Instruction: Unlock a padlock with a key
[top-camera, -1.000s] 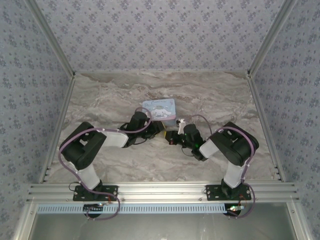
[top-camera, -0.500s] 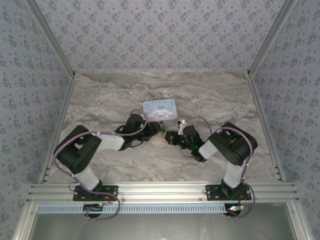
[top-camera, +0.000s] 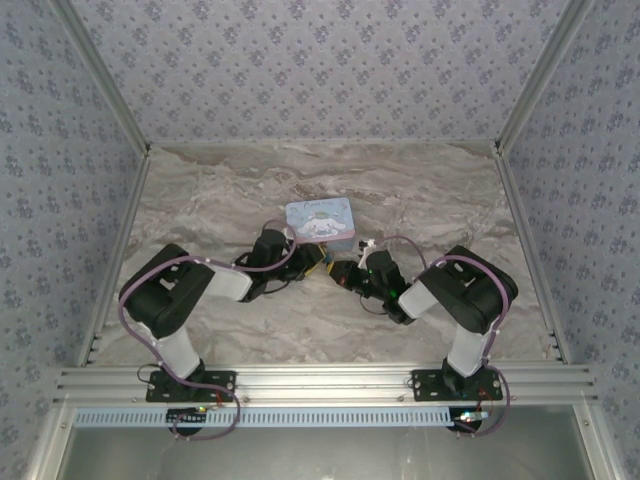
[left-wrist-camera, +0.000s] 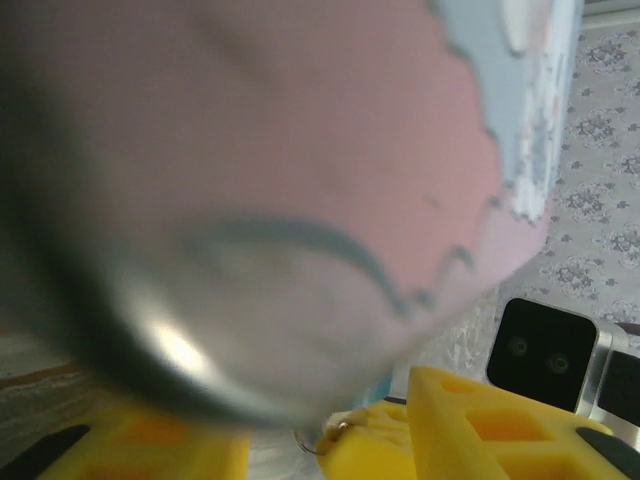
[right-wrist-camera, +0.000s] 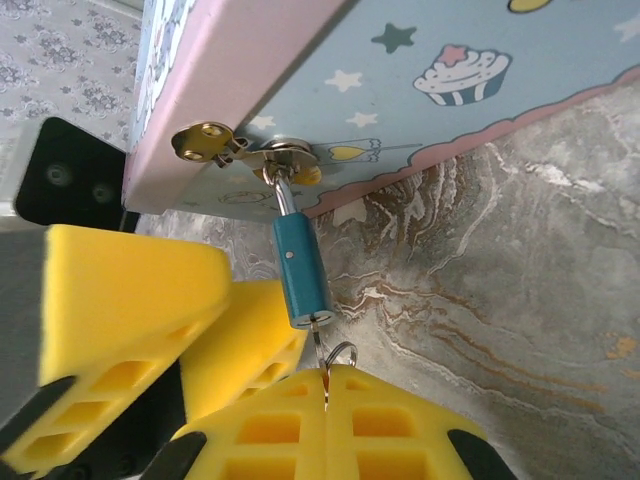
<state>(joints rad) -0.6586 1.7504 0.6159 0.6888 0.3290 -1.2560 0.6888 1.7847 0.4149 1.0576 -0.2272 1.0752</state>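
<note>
The small blue padlock hangs by its thin shackle from the hasp of the light-blue cartoon tin. A key with a wire ring sits in the padlock's bottom end. My right gripper is shut on that key just below the padlock. My left gripper is open, its yellow fingers close beside the padlock on the left. In the top view both grippers, left and right, meet at the tin's near edge.
The tin, blurred, blocks most of the left wrist view. Marble tabletop stretches all around the tin, bounded by metal rails and patterned walls.
The left arm's elbow swung out to the left and came back. The right gripper turned slightly in place. The tin barely shifted.
</note>
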